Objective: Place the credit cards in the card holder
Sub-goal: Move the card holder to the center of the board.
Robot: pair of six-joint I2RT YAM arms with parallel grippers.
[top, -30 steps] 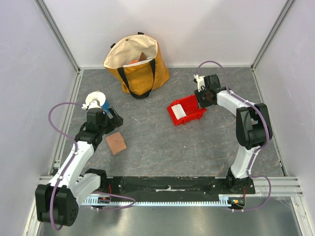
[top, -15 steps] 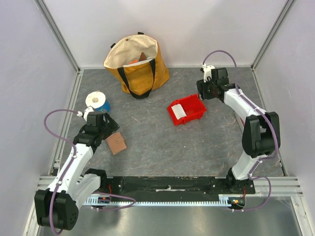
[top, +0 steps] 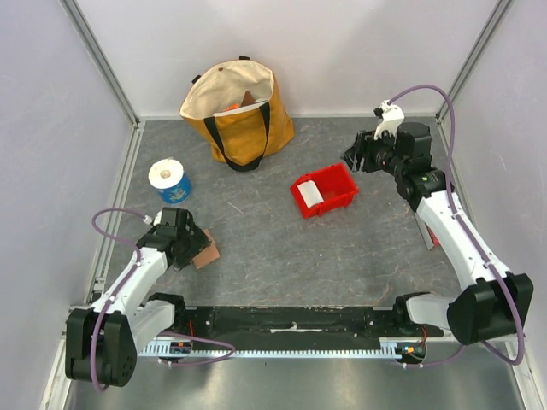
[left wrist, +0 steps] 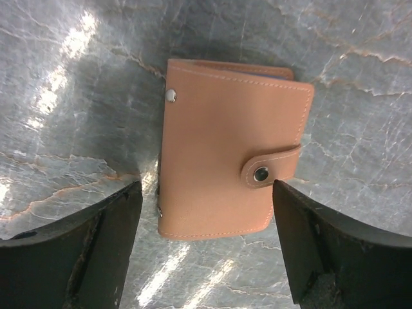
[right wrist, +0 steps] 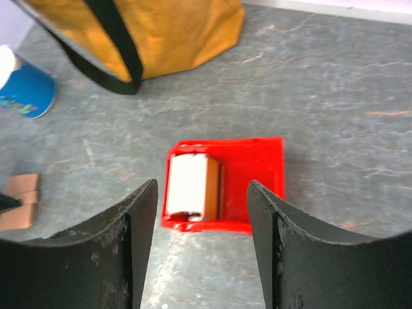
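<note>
The tan card holder (left wrist: 225, 148) lies shut on the grey table, its snap tab fastened. My left gripper (left wrist: 206, 193) hangs open over its near end, one finger on each side and neither touching it. From above, the left gripper (top: 186, 242) covers part of the card holder (top: 208, 254). The credit cards (right wrist: 188, 185), a white one over a yellowish one, lie stacked in the red bin (right wrist: 257, 164). My right gripper (right wrist: 203, 187) is open and empty, held off behind the bin. Seen from the top, the right gripper (top: 359, 159) is up and to the right of the cards (top: 310, 195).
A yellow tote bag (top: 239, 107) with black handles stands at the back centre. A blue cup with a white top (top: 168, 179) sits at the left, behind my left gripper. Metal frame rails run along the table's left and right edges.
My left arm has drawn back toward the near edge and now hangs over the card holder. My right arm has pulled away from the red bin and risen, its jaws now wider.
</note>
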